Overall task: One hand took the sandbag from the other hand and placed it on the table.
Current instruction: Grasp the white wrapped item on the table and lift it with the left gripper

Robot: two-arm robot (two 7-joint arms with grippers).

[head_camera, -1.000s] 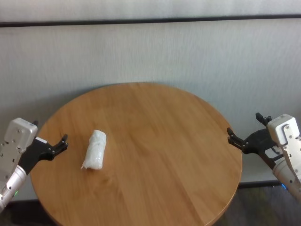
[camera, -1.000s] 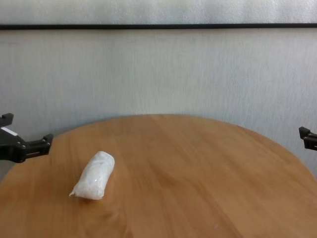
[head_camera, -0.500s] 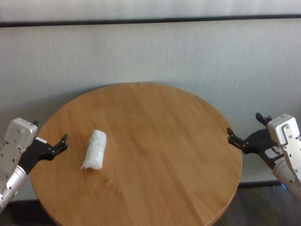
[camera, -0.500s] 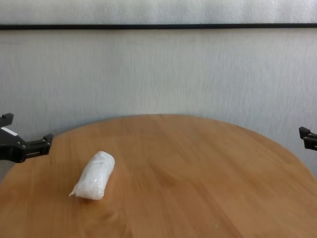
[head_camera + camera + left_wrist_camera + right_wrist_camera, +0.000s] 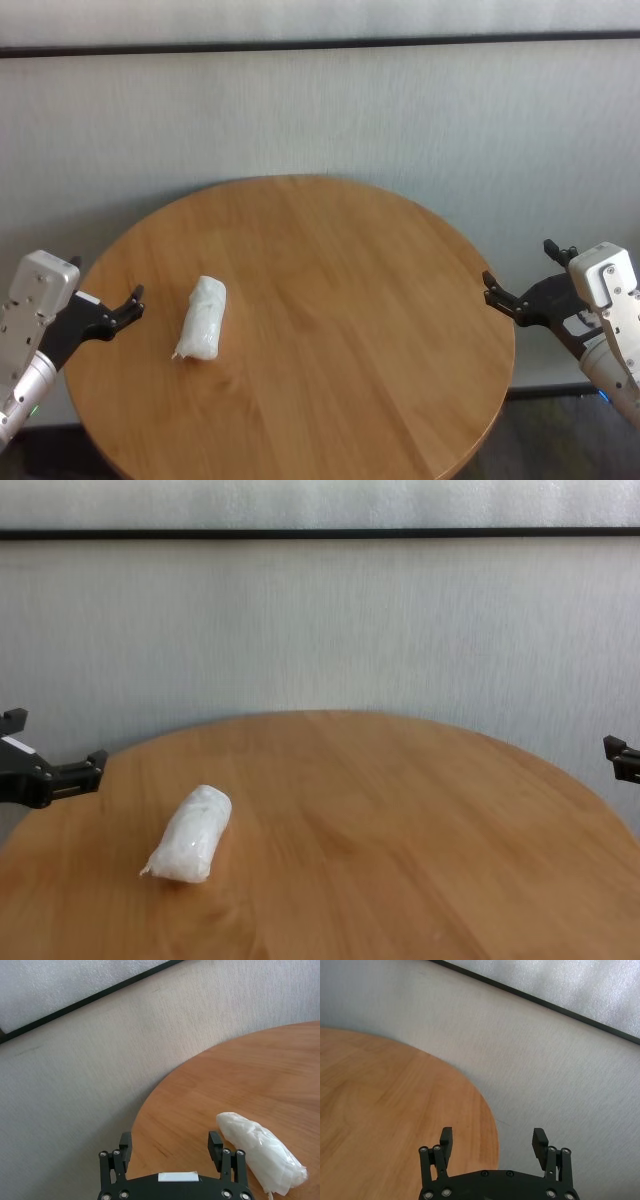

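Near the tabletop's left edge, the sandbag is lying on the wood while I am holding both grippers off to the sides.

My left gripper is hovering at the left edge, just beside the sandbag but not touching it, with its fingers spread wide and gripping nothing. My right gripper is hanging at the right edge, well apart from the sandbag, fingers likewise spread apart and holding nothing. The sandbag is resting lengthwise, its narrower crimped end pointing toward the near edge, its rounded end toward the far edge.
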